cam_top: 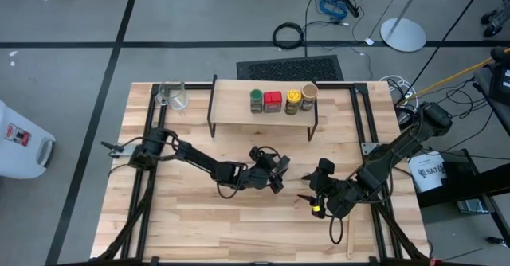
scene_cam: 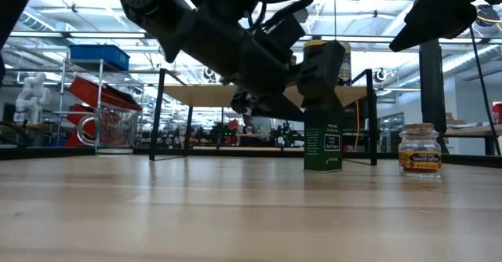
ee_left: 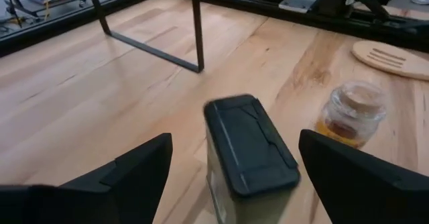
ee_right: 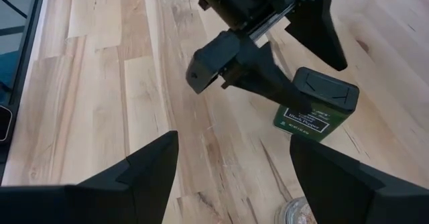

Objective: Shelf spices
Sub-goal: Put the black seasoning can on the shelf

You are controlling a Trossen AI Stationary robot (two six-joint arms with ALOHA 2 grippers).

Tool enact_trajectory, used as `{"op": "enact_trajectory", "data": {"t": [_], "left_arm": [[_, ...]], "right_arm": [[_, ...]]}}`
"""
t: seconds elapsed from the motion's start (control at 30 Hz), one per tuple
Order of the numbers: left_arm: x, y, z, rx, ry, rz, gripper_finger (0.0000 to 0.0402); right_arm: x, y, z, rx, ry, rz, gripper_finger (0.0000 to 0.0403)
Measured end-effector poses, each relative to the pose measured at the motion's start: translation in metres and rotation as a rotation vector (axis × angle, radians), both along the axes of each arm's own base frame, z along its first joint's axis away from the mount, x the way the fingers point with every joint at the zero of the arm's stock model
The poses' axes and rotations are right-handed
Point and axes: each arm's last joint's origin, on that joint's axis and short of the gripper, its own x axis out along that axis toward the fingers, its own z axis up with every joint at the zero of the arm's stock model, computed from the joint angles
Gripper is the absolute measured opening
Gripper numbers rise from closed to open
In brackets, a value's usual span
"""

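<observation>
Four spices on shelf – high view only, left pincer spread round dark tin, right pincer released

Count: four spice containers on shelf, one dark green tin, one cork-lidded jar, one glass cup, one wooden spatula.

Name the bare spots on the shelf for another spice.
The shelf plank is bare from its glass-cup end up to the green-lidded jar. The other end is crowded: red tin, yellow jar and tan jar stand side by side.
</observation>
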Motion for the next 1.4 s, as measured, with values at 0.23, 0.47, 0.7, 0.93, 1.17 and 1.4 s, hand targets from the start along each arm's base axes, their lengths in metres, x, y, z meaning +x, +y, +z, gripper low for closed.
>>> {"op": "enact_trajectory", "data": {"t": [0.23,0.47,0.7,0.93,1.17,1.4], "left_arm": [[0.0008,0.0032,-0.0053,0.004,0.014,0.009,0.0333],[0.0002,0.0038,-0.0046,0.026,0.009,0.052,0.0327],[0.0001,0.0036,-0.0048,0.026,0.012,0.048,0.0272],[0.0002,0.0032,-0.0052,0.025,0.021,0.029,0.0212],[0.001,0.0015,-0.005,0.015,0.034,-0.04,0.0157],[0.0027,0.0003,-0.0026,0.022,0.041,-0.079,0.0141]], "right_arm": [[0.0,0.0,0.0,0.0,0.0,0.0,0.0274],[0.0,0.0,0.0,-0.001,0.001,0.0,0.0274],[0.0,0.0,0.0,-0.003,0.001,0.002,0.0274],[0.0,0.0,-0.0001,-0.004,0.001,0.002,0.0274],[-0.0001,0.0,-0.0001,-0.003,0.002,0.003,0.0274],[-0.0001,-0.0001,-0.0002,-0.004,0.003,0.003,0.0274]]}}
